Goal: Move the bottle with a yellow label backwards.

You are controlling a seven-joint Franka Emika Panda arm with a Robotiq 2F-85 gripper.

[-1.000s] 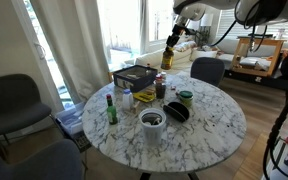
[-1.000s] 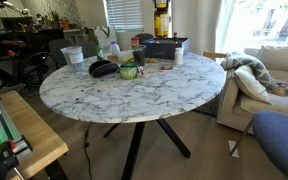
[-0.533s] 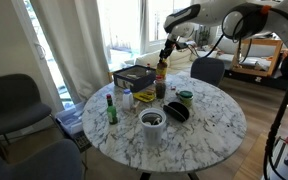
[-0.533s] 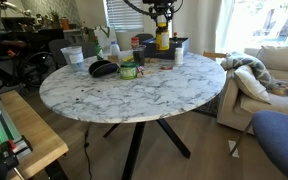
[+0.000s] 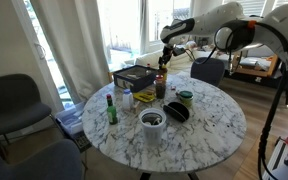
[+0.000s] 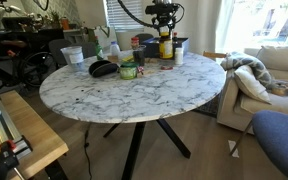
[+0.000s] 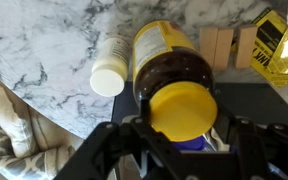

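Note:
The bottle with a yellow label (image 7: 160, 45) is dark brown with a yellow cap (image 7: 182, 108). My gripper (image 7: 182, 128) is opening around its top, one finger on each side of the cap. In both exterior views the bottle (image 6: 166, 46) (image 5: 163, 71) is upright under my gripper (image 6: 165, 22) (image 5: 165, 56). It is low over the far part of the marble table (image 6: 134, 100), beside a black box (image 6: 154, 49). I cannot tell whether its base touches the table.
A small white bottle (image 7: 109, 72) stands right beside the yellow-labelled bottle. A yellow packet (image 7: 279, 45) lies by the black box. Nearer the middle are a slim green bottle (image 5: 111, 108), a white cup (image 5: 153, 125), a green-lidded jar (image 5: 186, 98) and a black object (image 5: 176, 113).
My gripper has come down from high above the table with the bottle in it, to just over the table's far part by the black box.

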